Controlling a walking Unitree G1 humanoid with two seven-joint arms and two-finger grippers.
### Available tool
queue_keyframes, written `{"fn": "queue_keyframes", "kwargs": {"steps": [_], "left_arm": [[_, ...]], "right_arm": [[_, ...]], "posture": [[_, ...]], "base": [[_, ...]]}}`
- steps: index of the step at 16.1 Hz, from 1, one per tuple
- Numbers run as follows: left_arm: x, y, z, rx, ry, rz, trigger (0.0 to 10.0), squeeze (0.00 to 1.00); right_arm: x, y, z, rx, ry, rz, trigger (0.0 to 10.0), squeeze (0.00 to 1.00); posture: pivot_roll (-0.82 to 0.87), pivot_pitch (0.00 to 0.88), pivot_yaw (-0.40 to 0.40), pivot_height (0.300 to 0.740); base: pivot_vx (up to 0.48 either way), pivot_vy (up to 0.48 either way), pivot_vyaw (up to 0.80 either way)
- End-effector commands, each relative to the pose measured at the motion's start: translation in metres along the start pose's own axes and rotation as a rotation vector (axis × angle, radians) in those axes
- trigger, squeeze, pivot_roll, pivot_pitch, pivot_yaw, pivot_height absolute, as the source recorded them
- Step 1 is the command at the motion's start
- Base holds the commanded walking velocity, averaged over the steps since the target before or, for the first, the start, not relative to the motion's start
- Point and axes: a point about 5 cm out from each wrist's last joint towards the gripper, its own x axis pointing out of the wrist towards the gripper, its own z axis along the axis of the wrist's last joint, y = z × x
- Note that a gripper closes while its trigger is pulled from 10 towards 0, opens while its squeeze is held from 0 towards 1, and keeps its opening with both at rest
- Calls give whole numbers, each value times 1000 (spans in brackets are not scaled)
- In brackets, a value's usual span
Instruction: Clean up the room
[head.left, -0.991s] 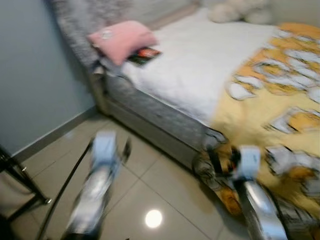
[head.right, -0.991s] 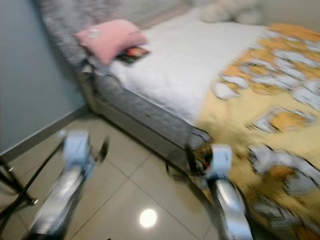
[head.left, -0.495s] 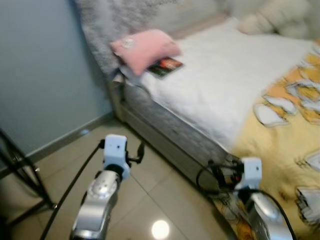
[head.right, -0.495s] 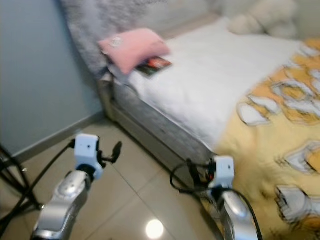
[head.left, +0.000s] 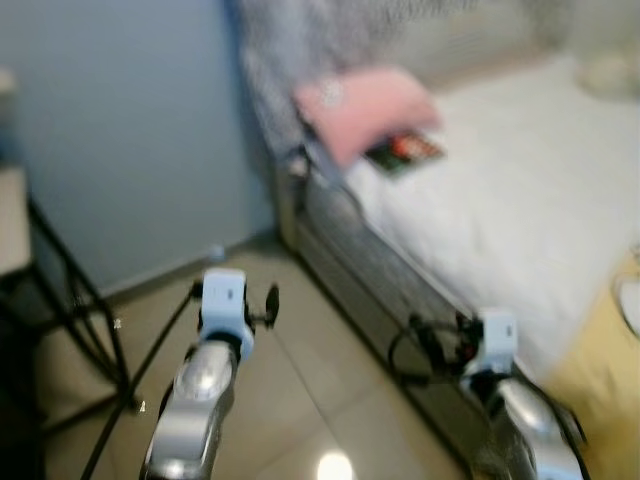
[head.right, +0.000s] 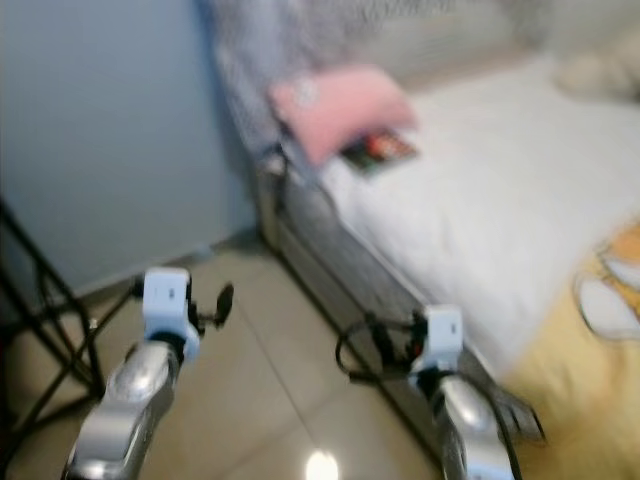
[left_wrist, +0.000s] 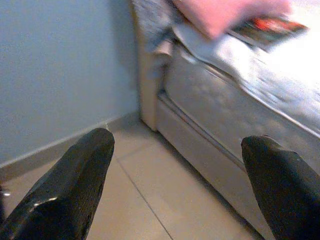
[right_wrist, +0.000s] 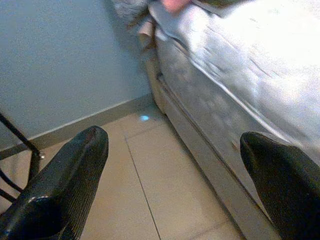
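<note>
Left claw (left_wrist: 175, 185) open, empty, over tile floor (head.left: 300, 400). Right claw (right_wrist: 175, 185) open, empty, beside bed (head.left: 480, 200). Pink pillow (head.left: 365, 105) and book (head.left: 403, 152) on bed, well ahead of both claws.

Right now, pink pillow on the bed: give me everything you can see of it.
The pink pillow is a soft, plump cushion in plain pink fabric with a small pale patch near one corner, blurred here. It lies tilted at the head end of the bed, against the grey plush headboard, resting on the white sheet near the mattress edge. Its lower edge overlaps a dark, red-printed flat item, perhaps a book or magazine. Neither gripper touches it.
</note>
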Motion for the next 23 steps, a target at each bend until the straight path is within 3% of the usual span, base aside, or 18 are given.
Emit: {"fn": "queue_keyframes", "kwargs": {"steps": [1, 3, 6, 10, 12, 23], "left_arm": [[-5, 10, 3, 21, -5, 51, 10000, 0], [-9, 10, 8, 60, -46, 50, 10000, 0], [-5, 9, 13, 63, -56, 55, 10000, 0], [-3, 14, 12, 110, -50, 89, 10000, 0], [-11, 7, 15, 201, -96, 36, 10000, 0], [-7, 9, 13, 165, -67, 45, 10000, 0]], "right_arm": [[4, 8, 3, 11, -13, 31, 10000, 0], [5, 9, 1, 12, -2, 38, 10000, 0], [9, 11, 2, 6, -2, 48, 10000, 0], [9, 12, 4, 15, -23, 52, 10000, 0], [4, 11, 6, -11, -39, 44, 10000, 0], [2, 13, 1, -25, -22, 44, 10000, 0]], "posture": [[54, 0, -6, 740], [62, 0, -8, 740], [69, 0, -9, 740], [71, 0, -9, 740], [70, 0, -7, 740], [71, 0, 2, 740]], "base": [[461, 0, 475], [461, 0, 475], [453, 0, 473], [0, 0, 473], [0, 0, 475], [0, 0, 461]]}}
